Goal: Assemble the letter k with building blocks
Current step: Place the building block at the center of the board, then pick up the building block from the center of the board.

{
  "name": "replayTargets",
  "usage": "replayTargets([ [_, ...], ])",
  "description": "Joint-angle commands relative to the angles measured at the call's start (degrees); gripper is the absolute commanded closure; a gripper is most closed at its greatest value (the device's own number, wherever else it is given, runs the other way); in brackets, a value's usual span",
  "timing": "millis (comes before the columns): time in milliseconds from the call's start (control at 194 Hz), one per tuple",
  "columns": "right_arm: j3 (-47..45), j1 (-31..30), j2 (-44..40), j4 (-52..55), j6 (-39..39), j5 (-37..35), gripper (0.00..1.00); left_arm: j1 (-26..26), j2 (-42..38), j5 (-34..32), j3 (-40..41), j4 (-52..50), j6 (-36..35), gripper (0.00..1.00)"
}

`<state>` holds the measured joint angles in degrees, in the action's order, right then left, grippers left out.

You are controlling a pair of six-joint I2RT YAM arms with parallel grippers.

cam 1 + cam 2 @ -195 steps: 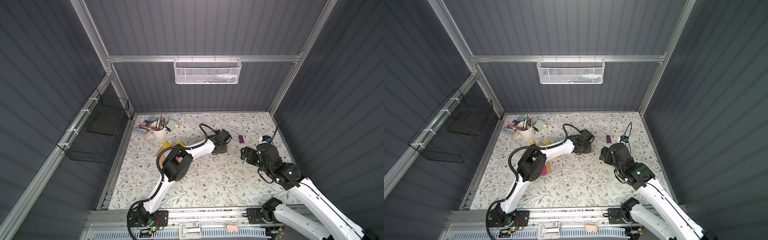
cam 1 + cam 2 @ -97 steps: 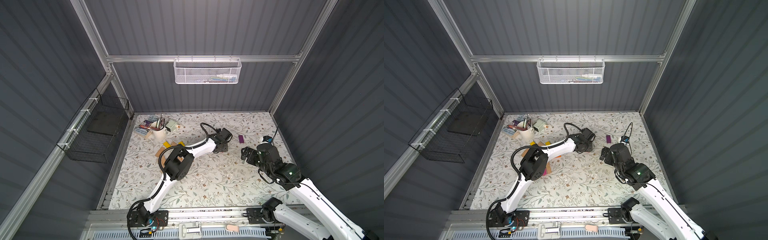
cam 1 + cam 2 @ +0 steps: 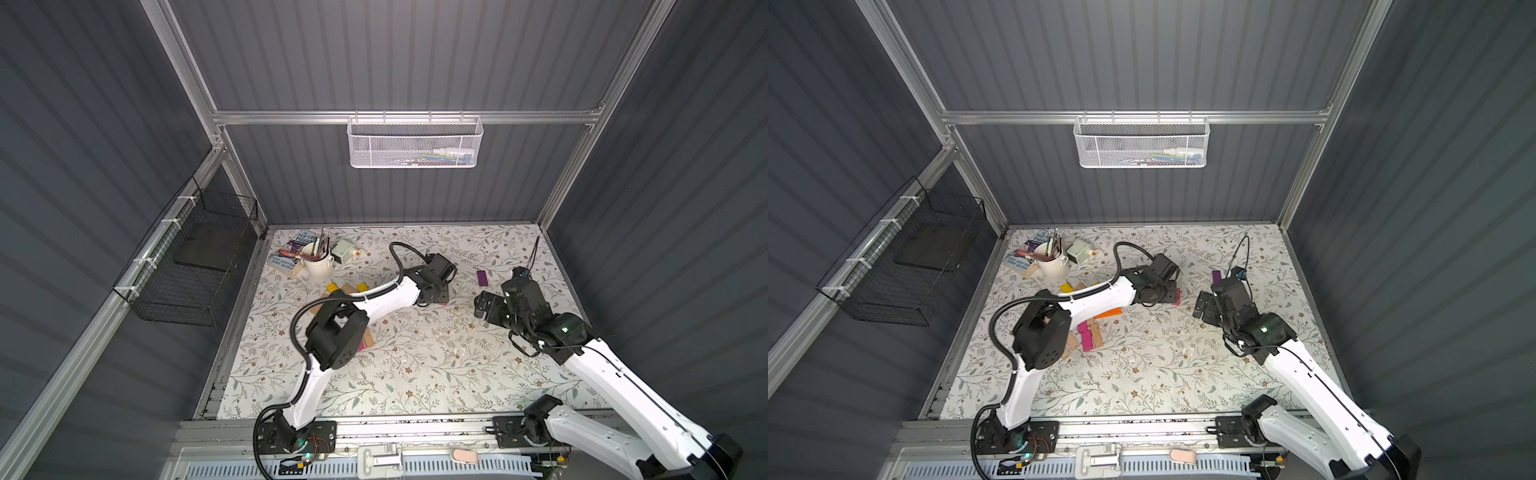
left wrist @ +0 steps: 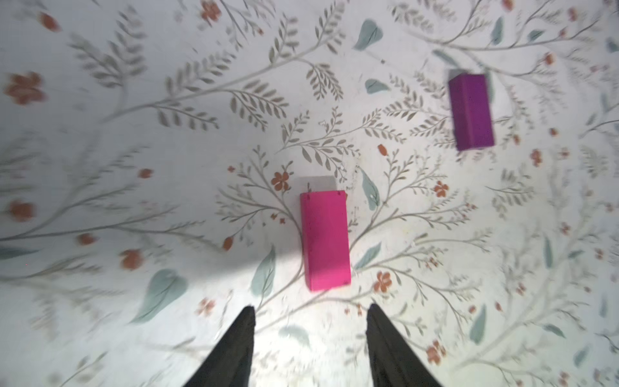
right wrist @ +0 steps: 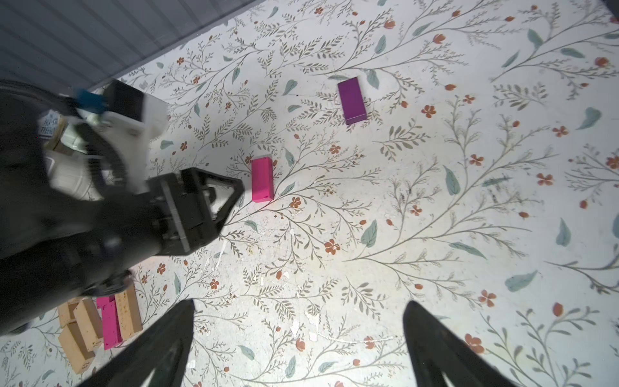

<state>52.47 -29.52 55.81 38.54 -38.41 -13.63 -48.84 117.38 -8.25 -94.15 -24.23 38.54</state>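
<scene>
Step in hand, as judged: laying out single building blocks for the letter, with no K formed yet. The left end effector has its jaws apart with nothing between them. The pink block lies flat on the bench just ahead of the black, tapering fingertips and clear of them. In a top view this block sits just right of frame centre. The purple block lies further right and slightly higher, well apart from it and roughly parallel. The right end effector hovers over bare bench with its jaws wide apart and empty. The stock pile lies left of centre, partly under the left arm. The next move likely calls for lifting the left arm clear without nudging the pink block, then fetching further planks for a stem and two diagonals. Blocks are flat rectangular wood with square edges. Painted faces are matt, and the pink one shows small dark marks at one end. Tan planks are bare and speckled. The bench covering is pale, floral-printed and scuffed.
</scene>
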Motion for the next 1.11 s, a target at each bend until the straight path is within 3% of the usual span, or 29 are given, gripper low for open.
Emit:
replayTargets([
  [0,3.9,0.5,4.8,0.0,4.3,5.0,0.03,4.6,-13.7,1.9,8.6,5.7,-5.4,0.43],
  [139,9.5,1.1,15.0,1.4,7.2,7.0,0.04,7.7,-29.9,3.3,21.4,7.6,-14.1,0.38],
  [283,15.4,2.2,25.2,1.4,9.9,8.5,0.07,7.7,-42.5,7.1,28.3,3.6,-28.1,0.23],
  [495,23.0,4.1,38.8,1.6,11.9,9.9,0.19,7.7,-53.9,12.9,35.7,-3.5,-44.8,0.07],
  [582,25.6,4.3,43.2,1.5,11.9,10.2,0.24,7.7,-55.7,13.9,38.0,-5.1,-50.4,0.01],
  [737,29.7,4.3,50.2,1.7,11.5,10.5,0.30,7.7,-55.9,19.1,39.2,-7.4,-58.2,0.00],
  [876,32.6,4.2,55.0,2.4,11.3,10.8,0.35,7.7,-55.6,21.1,40.2,-8.2,-60.2,0.00],
  [1103,36.9,4.2,61.7,3.0,11.6,11.0,0.45,7.7,-56.9,18.4,41.5,-8.9,-61.7,0.00],
])
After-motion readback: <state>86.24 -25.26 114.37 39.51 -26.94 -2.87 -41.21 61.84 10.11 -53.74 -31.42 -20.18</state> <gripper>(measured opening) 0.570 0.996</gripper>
